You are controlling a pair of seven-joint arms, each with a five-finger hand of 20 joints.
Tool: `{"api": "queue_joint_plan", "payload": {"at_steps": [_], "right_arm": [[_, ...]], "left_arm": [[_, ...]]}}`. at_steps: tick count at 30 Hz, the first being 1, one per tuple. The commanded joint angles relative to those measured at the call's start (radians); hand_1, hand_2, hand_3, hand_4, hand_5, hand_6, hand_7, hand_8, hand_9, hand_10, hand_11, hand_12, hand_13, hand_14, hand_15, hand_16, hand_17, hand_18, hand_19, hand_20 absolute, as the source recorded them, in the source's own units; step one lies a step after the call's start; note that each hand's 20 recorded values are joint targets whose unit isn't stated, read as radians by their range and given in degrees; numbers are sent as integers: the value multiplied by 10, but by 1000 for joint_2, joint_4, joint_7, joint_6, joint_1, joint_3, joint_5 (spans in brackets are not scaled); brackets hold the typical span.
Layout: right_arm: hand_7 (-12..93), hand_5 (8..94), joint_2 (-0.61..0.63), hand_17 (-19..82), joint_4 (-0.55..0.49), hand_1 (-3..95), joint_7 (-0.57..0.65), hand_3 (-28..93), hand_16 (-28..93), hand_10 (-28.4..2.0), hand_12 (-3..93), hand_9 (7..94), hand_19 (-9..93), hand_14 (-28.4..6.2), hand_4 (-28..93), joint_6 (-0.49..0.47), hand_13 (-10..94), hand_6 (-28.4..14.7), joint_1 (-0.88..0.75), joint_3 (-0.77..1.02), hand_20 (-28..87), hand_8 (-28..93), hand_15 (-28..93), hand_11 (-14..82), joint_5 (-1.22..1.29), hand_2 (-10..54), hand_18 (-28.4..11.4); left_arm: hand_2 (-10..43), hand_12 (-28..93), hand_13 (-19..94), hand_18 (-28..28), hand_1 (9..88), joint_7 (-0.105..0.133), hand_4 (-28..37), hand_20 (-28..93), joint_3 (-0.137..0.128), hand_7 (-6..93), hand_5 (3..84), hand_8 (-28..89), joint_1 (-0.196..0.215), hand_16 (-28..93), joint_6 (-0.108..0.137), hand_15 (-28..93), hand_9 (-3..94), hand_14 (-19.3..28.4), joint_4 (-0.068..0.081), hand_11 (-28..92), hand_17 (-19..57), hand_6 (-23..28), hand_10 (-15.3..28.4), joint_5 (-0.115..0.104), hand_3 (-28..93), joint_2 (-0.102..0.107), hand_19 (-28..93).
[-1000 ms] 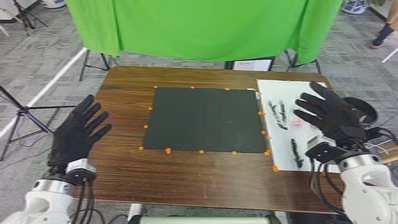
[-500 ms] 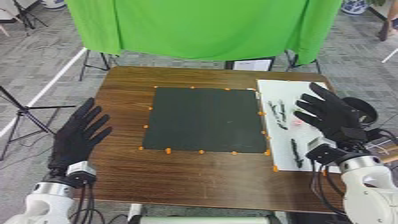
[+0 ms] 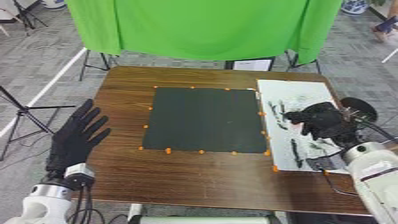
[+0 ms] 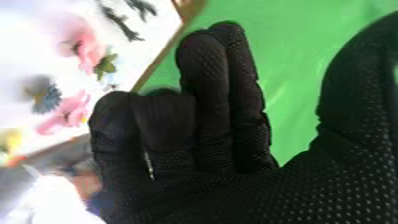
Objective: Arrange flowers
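Note:
My right hand [image 3: 322, 121] is over the white sheet [image 3: 293, 90] at the table's right side, in the head view. Its palm [image 4: 222, 192] fills the lower part of the right wrist view, some fingers bent and others straighter, thumb held apart, holding nothing. Beyond it lie a pink flower [image 4: 87, 46], a second pink flower [image 4: 69, 114], a bluish flower [image 4: 46, 98] and a yellow one [image 4: 11, 139]. Dark stems [image 3: 297, 151] rest on the sheet in the head view. At the table's left side, my left hand [image 3: 75, 137] is open, its fingers straight.
A dark square mat [image 3: 206, 120] with orange markers round it covers the table's middle. A black round container [image 3: 359, 110] stands past the right edge. The green cloth [image 3: 204, 30] hangs beyond the far edge of the brown table [image 3: 195, 182].
My right hand has turned and dropped from fingers pointing up and away to pointing leftward over the sheet, and its fingers are more bent. The left hand has hardly moved.

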Motion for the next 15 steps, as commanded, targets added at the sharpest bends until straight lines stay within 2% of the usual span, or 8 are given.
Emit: {"api": "queue_joint_plan", "payload": {"at_steps": [1, 3, 7, 13, 15], "right_arm": [[457, 688, 60, 372, -59, 186, 130, 688, 361, -117, 359, 754, 932, -107, -283, -162, 691, 1, -51, 0, 572, -140, 800, 524, -552, -95, -215], [459, 687, 65, 367, -69, 182, 159, 659, 371, -118, 371, 751, 932, -109, -283, -193, 688, -1, -70, 11, 577, -134, 800, 526, -541, -95, -217], [461, 666, 60, 352, -80, 148, 223, 655, 383, -121, 386, 723, 932, -119, -283, -242, 667, -6, -105, 21, 572, -129, 803, 529, -543, -95, -221], [449, 635, 44, 325, -73, 121, 273, 644, 386, -130, 382, 693, 931, -129, -283, -300, 636, -18, -97, -5, 547, -126, 801, 528, -515, -95, -225], [445, 628, 41, 320, -68, 110, 276, 651, 386, -132, 382, 685, 930, -132, -283, -290, 628, -20, -101, -15, 539, -125, 801, 527, -512, -95, -226]], "left_arm": [[-77, 202, 132, 198, 252, -4, -283, 90, -3, 187, 222, -107, 13, 49, 5, 185, 184, 131, -6, 122, -110, 27, 93, -1, 686, -2, 319], [-77, 203, 132, 198, 251, -2, -283, 90, -6, 187, 221, -107, 14, 48, 8, 184, 184, 131, -7, 122, -110, 27, 93, 0, 687, 2, 319], [-77, 203, 132, 198, 252, -8, -283, 91, -1, 186, 222, -107, -9, 48, -1, 185, 184, 131, 3, 122, -110, 28, 93, -1, 687, 14, 319], [-77, 203, 132, 197, 252, -14, -283, 91, 6, 187, 222, -107, -15, 50, -7, 190, 184, 132, 7, 122, -111, 27, 94, -1, 686, 16, 319], [-77, 203, 133, 198, 251, -16, -283, 92, 9, 186, 222, -107, -17, 49, -8, 191, 184, 132, 8, 122, -111, 28, 94, -1, 686, 18, 320]]}}
